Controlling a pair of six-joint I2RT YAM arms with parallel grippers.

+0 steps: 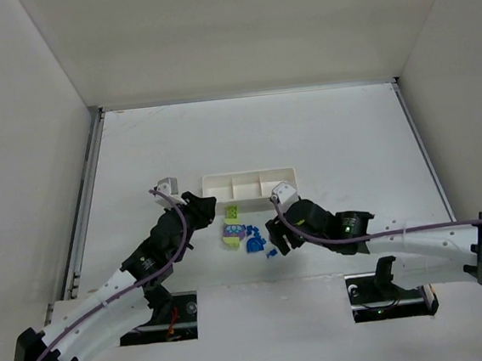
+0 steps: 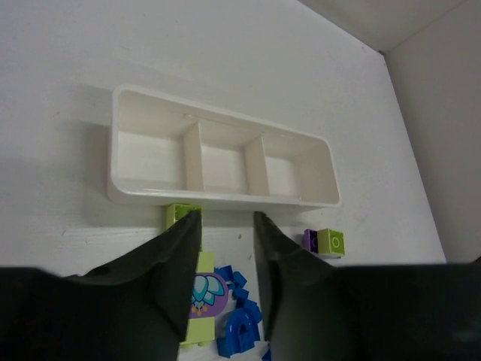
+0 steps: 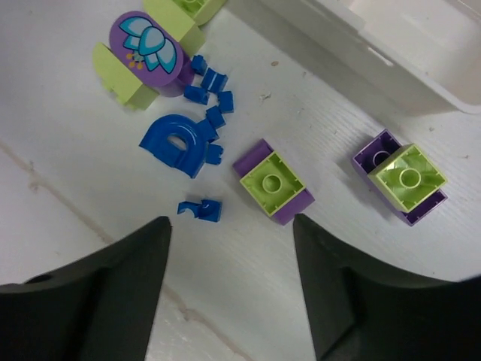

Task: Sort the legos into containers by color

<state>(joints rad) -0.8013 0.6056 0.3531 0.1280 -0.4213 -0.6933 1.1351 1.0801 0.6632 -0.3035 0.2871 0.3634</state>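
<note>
Left wrist view: three tray (image 2: 225, 197) compartments show bare white floors; left jaws narrowly parted, right jaws wide

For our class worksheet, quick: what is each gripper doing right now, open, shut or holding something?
Left gripper: partly open, holding nothing.
Right gripper: wide open, holding nothing.

R gripper (image 3: 233, 301) jaws wide apart, nothing btw. From it: blue arch (image 3: 176, 143) at 11 o'clock, lime-purple brick (image 3: 273, 183) at 12, twin brick (image 3: 400, 177) at 2, tray (image 3: 391, 71) at 1.
</note>
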